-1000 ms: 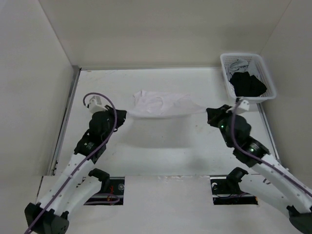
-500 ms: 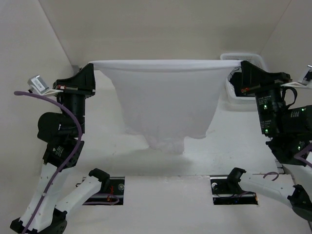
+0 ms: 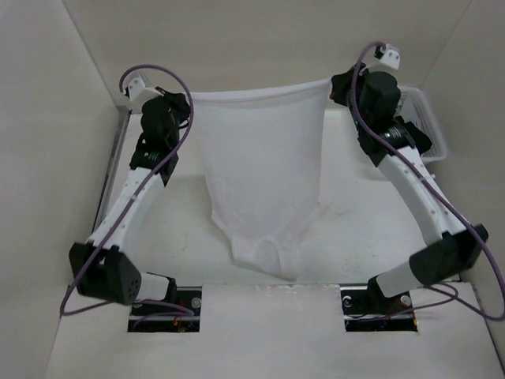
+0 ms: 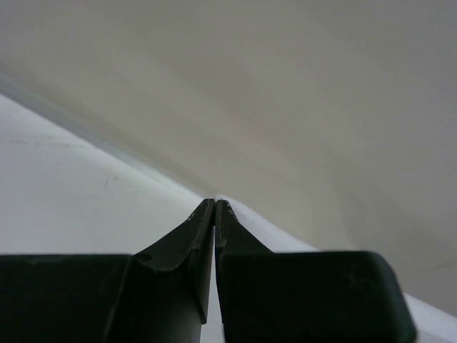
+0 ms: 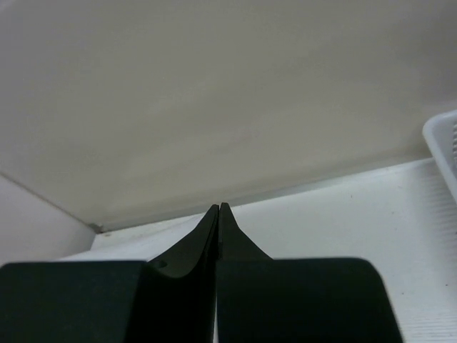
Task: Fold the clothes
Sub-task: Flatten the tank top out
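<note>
The clothes [image 3: 264,174], a thin white tank top, hang spread out between my two grippers near the back wall. The top edge is pulled taut from corner to corner. The strap end [image 3: 272,257] trails down towards the table's near side. My left gripper [image 3: 188,101] is shut on the left corner. In the left wrist view its jaws [image 4: 215,201] are pressed together and a strip of the white cloth [image 4: 264,229] runs off to the right. My right gripper [image 3: 331,85] is shut on the right corner. In the right wrist view its jaws [image 5: 219,206] are pressed together and a strip of the white cloth shows to their left.
A white lattice basket [image 3: 432,130] holding dark clothing stands at the back right, just behind the right arm; its rim [image 5: 443,143] shows in the right wrist view. Walls enclose the table [image 3: 166,229] on the left, back and right.
One second ago the garment hung bunched above the table with both grippers at it. Both arms then lifted it higher, spreading it wide, and have since reached towards the back wall.
</note>
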